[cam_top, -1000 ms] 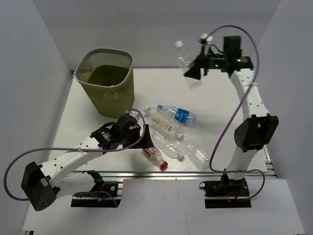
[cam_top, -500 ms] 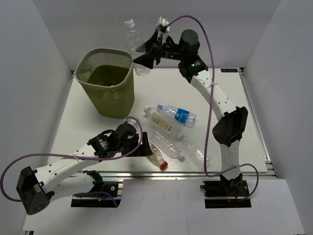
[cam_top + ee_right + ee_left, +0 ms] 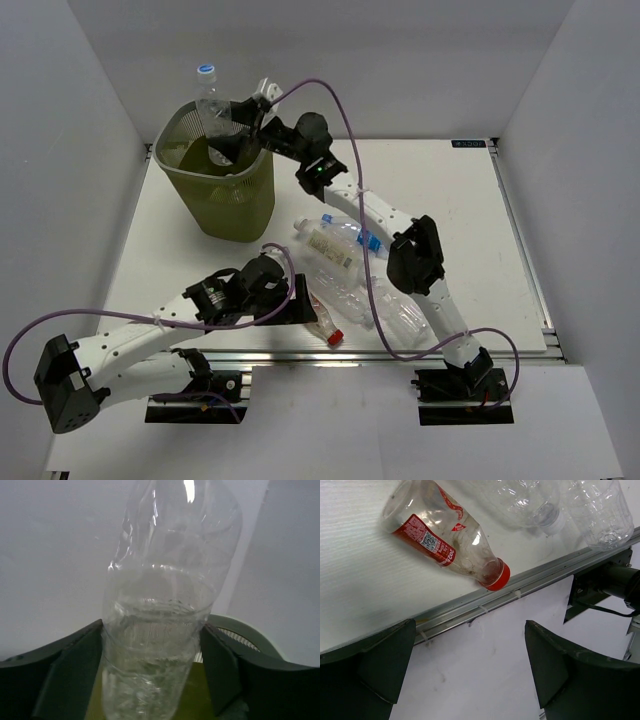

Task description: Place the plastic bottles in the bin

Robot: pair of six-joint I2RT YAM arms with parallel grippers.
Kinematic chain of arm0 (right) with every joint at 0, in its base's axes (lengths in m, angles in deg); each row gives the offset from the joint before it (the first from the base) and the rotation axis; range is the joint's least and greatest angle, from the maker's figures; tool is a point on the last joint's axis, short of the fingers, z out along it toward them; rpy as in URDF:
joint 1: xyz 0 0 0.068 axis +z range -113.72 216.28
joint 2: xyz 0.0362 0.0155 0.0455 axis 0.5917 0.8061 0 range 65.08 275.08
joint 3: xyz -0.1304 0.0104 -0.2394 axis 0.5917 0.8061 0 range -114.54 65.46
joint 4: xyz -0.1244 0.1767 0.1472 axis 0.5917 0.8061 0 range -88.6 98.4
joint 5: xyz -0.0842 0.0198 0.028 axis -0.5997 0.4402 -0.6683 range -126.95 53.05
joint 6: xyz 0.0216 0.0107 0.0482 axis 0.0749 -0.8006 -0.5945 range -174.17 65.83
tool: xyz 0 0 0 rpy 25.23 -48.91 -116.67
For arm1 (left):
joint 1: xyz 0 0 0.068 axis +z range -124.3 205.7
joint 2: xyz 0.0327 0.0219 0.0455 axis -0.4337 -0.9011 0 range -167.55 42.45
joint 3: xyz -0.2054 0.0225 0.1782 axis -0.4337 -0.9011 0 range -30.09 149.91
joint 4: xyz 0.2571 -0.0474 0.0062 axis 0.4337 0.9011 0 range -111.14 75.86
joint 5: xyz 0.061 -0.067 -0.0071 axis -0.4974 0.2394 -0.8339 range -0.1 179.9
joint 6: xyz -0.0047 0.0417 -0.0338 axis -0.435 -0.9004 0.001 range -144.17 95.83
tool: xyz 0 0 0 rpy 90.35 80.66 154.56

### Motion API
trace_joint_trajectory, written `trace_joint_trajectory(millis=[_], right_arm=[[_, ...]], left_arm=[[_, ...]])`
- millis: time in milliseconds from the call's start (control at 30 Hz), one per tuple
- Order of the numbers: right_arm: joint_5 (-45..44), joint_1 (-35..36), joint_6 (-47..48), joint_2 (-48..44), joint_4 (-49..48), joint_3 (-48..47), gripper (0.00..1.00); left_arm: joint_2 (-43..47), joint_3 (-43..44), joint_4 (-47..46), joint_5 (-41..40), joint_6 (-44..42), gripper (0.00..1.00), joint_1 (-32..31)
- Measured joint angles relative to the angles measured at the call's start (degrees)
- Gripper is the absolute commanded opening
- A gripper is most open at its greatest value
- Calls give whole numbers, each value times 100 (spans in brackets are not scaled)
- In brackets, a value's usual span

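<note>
1. right gripper (image 3: 228, 142) opening around the lower body of a plain clear bottle (image 3: 209, 105). in the wrist view both fingers (image 3: 55, 675) sit beside it.
2. bottle upright between the fingers: long axis vertical, cap up, base down.
3. bin (image 3: 238, 205) stands at the far left corner of the desk (image 3: 450, 220). the bottle's base hangs over the open mouth, toward the right side of the rim. from gripper to bin: straight down. how far above the rim, cannot tell.
4. judgement: this is likely a plain release. upright, the bottle should fall base-first into the mesh. the margin to the right rim looks thinner than on the other sides.
5. left gripper (image 3: 470, 665) spread wide and holding nothing, hovering at the near edge of the desk over the rail (image 3: 470, 607).
6. red-capped bottle (image 3: 440, 540) lies on its side just ahead of it, cap toward the near edge, axis slanted across the jaws.
7. cream-labelled bottle (image 3: 330, 248) and two plain bottles (image 3: 345, 290) lie on their sides mid-desk, toward the near edge. the left arm is nearer to these.
</note>
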Motion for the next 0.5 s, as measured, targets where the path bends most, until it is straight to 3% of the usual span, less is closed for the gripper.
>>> trace_joint_trajectory(millis=[100,300,500], right_arm=[[-291,79,330,181,-17,-7,90],[-590,-83,745,66,157,177,90],[-1154,-664,1154,-1008,1554,590,90]], left_arm=[[37,0,31,-33,118,99,-59],[-437,343,413,-184,590,99,-144],[-1561,833,299,-411,1241,99,-361]])
